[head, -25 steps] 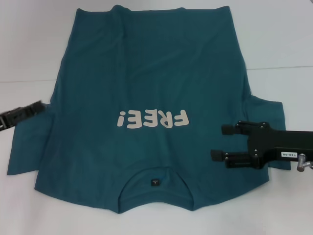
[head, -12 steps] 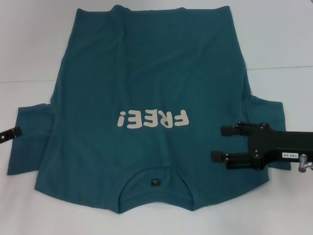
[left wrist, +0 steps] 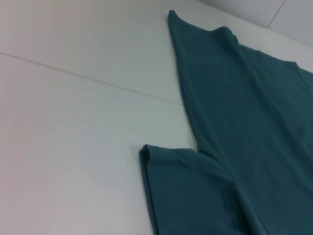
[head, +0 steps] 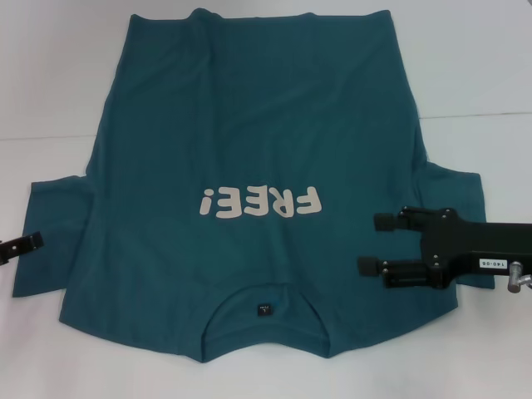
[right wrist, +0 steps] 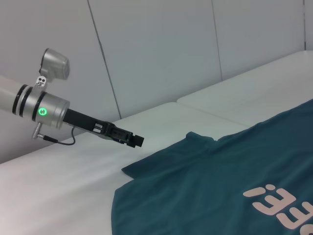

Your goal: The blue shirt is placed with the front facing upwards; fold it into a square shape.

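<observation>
The blue shirt (head: pixel 249 125) lies flat and front up on the white table, collar toward me, with the white "FREE!" print (head: pixel 259 202) upside down. A small dark label (head: pixel 263 309) sits inside the collar. My right gripper (head: pixel 370 243) is open and hovers over the shirt's right shoulder, beside the right sleeve (head: pixel 453 187). My left gripper (head: pixel 21 247) shows only its tip at the left edge, over the left sleeve's outer edge and empty. The right wrist view shows it (right wrist: pixel 136 141) as one thin bar above the table beside the shirt (right wrist: pixel 205 186). The left wrist view shows the shirt's side (left wrist: pixel 244 122).
The white table (head: pixel 50 83) has a seam (head: pixel 50 137) running across it behind the sleeves. White wall panels (right wrist: pixel 156 49) stand behind the table in the right wrist view.
My left gripper has pulled back to the left and toward me, and down to the outer edge of the left sleeve, which now lies flat. My right gripper has not moved.
</observation>
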